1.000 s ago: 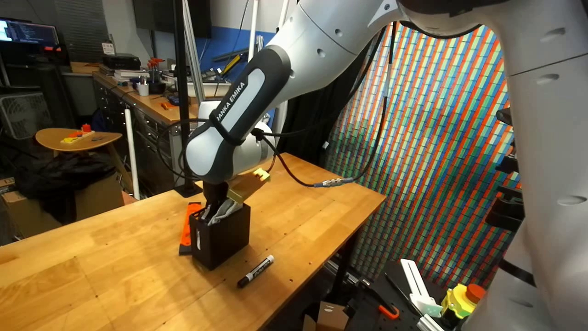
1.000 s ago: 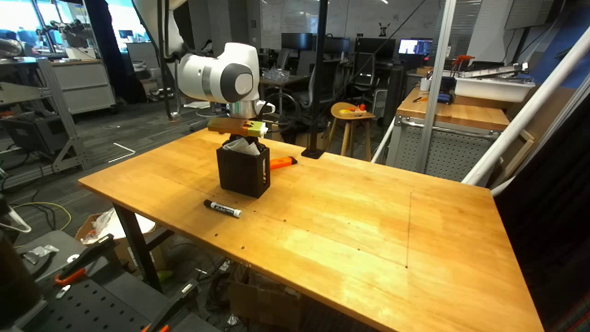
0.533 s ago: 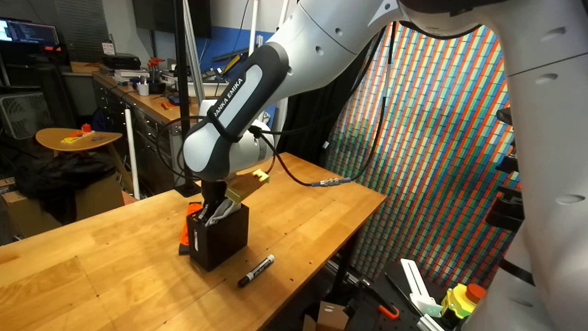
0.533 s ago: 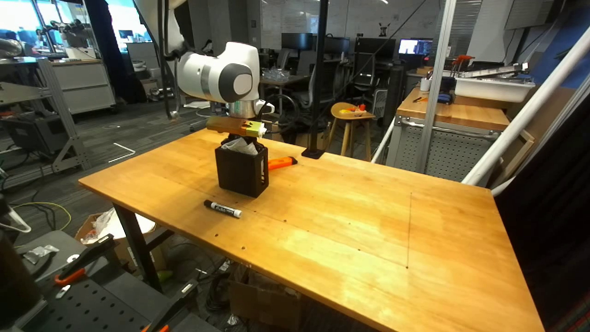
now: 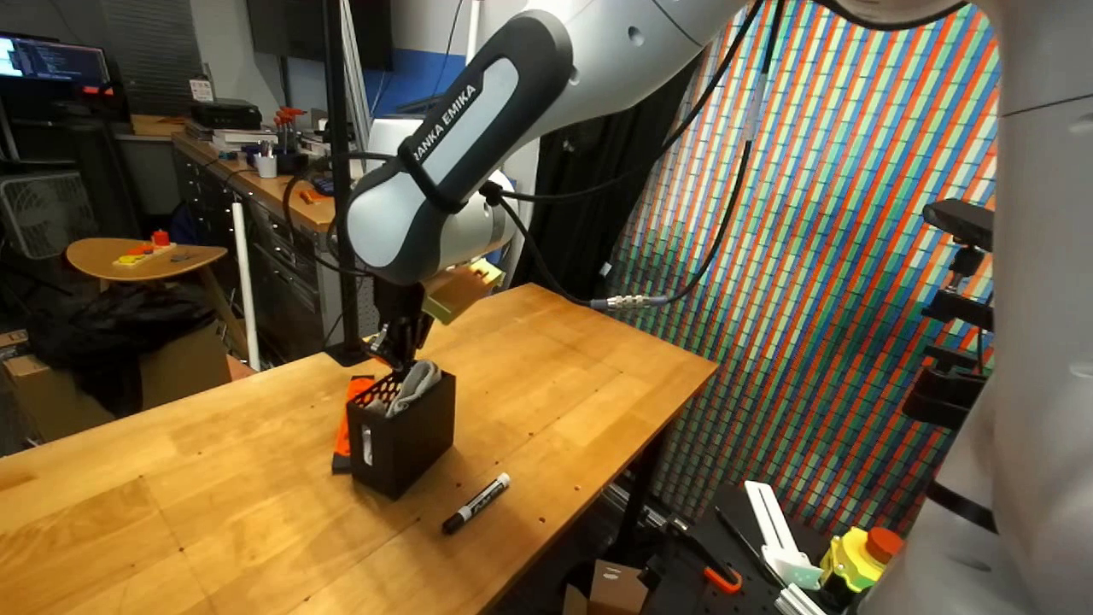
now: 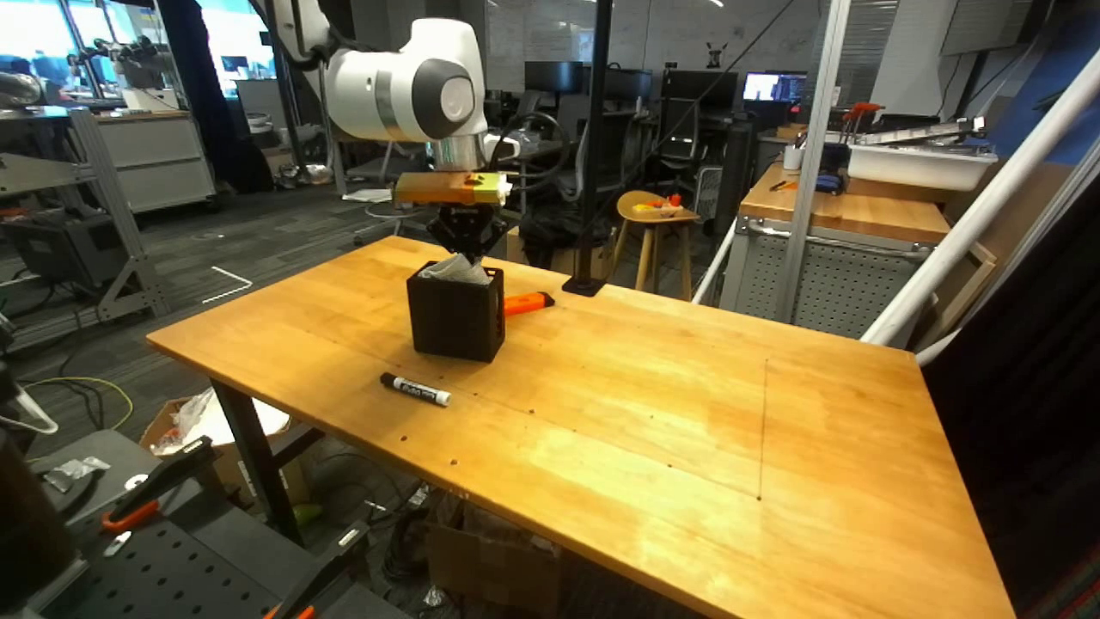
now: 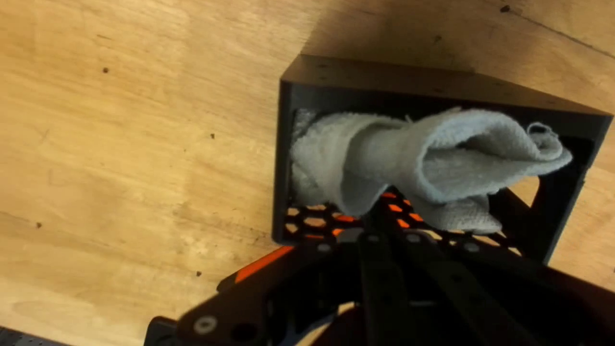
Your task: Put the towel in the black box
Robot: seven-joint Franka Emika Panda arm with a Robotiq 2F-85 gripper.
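Note:
The grey towel (image 7: pixel 399 154) lies bunched inside the black box (image 7: pixel 413 84) in the wrist view, with folds standing up near the rim. In both exterior views the towel (image 5: pixel 418 383) (image 6: pixel 455 271) pokes out of the top of the upright box (image 5: pixel 414 444) (image 6: pixel 455 316). My gripper (image 5: pixel 400 369) points down over the box, its fingertips at about rim height beside the towel. In the wrist view my fingers (image 7: pixel 384 228) are close together and look shut at the box's honeycomb wall. I see no cloth clearly between them, but the tips are dark.
An orange tool (image 6: pixel 528 303) lies against the far side of the box. A black and white marker (image 5: pixel 476 504) lies on the wooden table (image 5: pixel 213 512) near its edge. A black post (image 6: pixel 593 172) stands at the table's back edge.
The arm has risen and my fingers have come up out of the box to rim height. The towel stays in the box. The box has shifted slightly on the table.

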